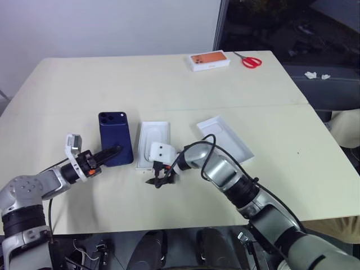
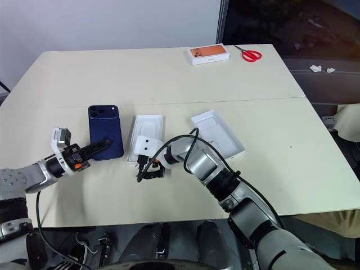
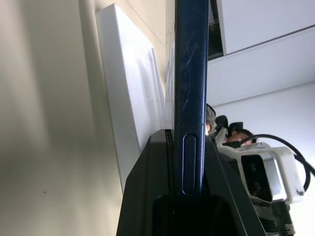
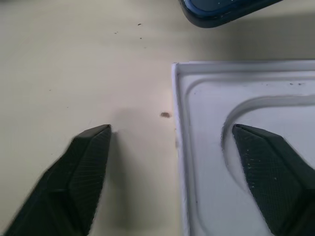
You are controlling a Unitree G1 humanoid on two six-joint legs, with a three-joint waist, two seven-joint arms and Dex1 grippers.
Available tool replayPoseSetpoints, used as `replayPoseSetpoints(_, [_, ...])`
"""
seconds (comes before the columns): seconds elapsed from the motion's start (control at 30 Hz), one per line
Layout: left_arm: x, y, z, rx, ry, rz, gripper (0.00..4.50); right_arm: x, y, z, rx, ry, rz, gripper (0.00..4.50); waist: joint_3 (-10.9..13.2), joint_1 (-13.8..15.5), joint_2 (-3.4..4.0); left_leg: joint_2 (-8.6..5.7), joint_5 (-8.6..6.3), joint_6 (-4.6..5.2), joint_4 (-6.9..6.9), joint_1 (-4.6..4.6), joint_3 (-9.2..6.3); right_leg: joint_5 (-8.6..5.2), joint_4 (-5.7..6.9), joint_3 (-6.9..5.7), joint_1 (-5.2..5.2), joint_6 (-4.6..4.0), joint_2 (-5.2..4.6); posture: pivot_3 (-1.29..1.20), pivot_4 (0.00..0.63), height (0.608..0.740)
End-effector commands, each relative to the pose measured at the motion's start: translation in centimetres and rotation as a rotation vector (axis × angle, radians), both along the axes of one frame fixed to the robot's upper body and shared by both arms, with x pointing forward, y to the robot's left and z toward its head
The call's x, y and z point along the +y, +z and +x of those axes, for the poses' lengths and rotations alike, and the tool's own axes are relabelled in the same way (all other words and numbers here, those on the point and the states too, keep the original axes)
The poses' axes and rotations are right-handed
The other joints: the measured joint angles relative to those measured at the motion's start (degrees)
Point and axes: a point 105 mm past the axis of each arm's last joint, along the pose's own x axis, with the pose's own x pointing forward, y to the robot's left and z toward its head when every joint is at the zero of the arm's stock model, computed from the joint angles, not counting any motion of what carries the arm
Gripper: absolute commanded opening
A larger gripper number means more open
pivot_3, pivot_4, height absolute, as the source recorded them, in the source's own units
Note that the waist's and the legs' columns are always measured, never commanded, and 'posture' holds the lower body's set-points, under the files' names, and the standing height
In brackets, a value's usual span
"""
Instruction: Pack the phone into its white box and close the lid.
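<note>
Phone: held level above the desk, camera end away from the robot, left long side pinched.
Left hand: clamped on the phone's left long side.
Right hand: fingers apart, straddling the near edge of the white insert beside the phone.
Lid: right of the insert, inside up.

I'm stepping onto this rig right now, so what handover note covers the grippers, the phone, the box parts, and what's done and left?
Left gripper: shut on the phone, gripping its left long edge; the phone is held back-up above the table.
Right gripper: open, fingers straddling the near edge of the white tray with the oval recess, holding nothing.
Another white tray lies open to its right.
Done: phone gripped.
Left: pack the phone, close the lid.
</note>
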Motion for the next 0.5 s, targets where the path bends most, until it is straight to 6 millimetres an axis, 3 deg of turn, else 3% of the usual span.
replayPoseSetpoints(0.03, [-0.1, 1.7, 0.0, -0.07, -0.012, -0.02, 0.0, 0.1, 2.8, -0.7, 0.004, 0.043, 0.08, 3.9, 0.01, -0.06, -0.01, 0.0, 0.0, 0.0, -0.01, -0.01, 0.0, 0.0, 0.0, 0.0, 0.0, 0.0, 0.0, 0.0, 0.15, 0.74])
replayPoseSetpoints(0.2, [-0.1, 1.8, 0.2, -0.072, -0.014, -0.023, 0.0, -0.6, 6.0, -0.3, 0.012, 0.036, 0.167, 3.9, 0.01, -0.27, -0.01, 0.01, -0.01, 0.02, -0.05, -0.02, 0.0, 0.0, 0.01, 0.01, -0.01, 0.0, 0.01, 0.0, 0.15, 0.74])
replayPoseSetpoints(0.37, [-1.2, 2.5, 0.6, -0.081, -0.048, -0.046, 0.0, -1.6, 7.4, 1.4, 0.026, -0.028, 0.23, 3.9, 0.01, -0.08, -0.01, 0.01, -0.01, 0.02, -0.04, -0.02, 0.0, 0.0, 0.0, 0.0, 0.0, 0.0, 0.0, 0.0, 0.15, 0.74])
replayPoseSetpoints(0.47, [-2.9, 2.1, 0.9, -0.034, -0.089, -0.081, 0.0, -2.8, 7.1, 3.2, 0.007, -0.115, 0.225, 3.13, 0.01, 0.48, -0.02, -0.02, -0.02, 0.03, 0.02, -0.02, -0.01, 0.0, -0.03, -0.02, 0.01, 0.0, -0.03, 0.0, 0.15, 0.74])
replayPoseSetpoints(0.5, [-3.5, 1.6, 1.1, -0.016, -0.099, -0.058, 0.0, -3.4, 6.9, 3.6, 0.002, -0.134, 0.217, 2.67, 0.01, 0.7, -0.02, -0.04, -0.02, 0.03, 0.04, -0.02, 0.0, 0.0, -0.03, -0.01, 0.02, 0.0, -0.04, 0.0, 0.15, 0.74])
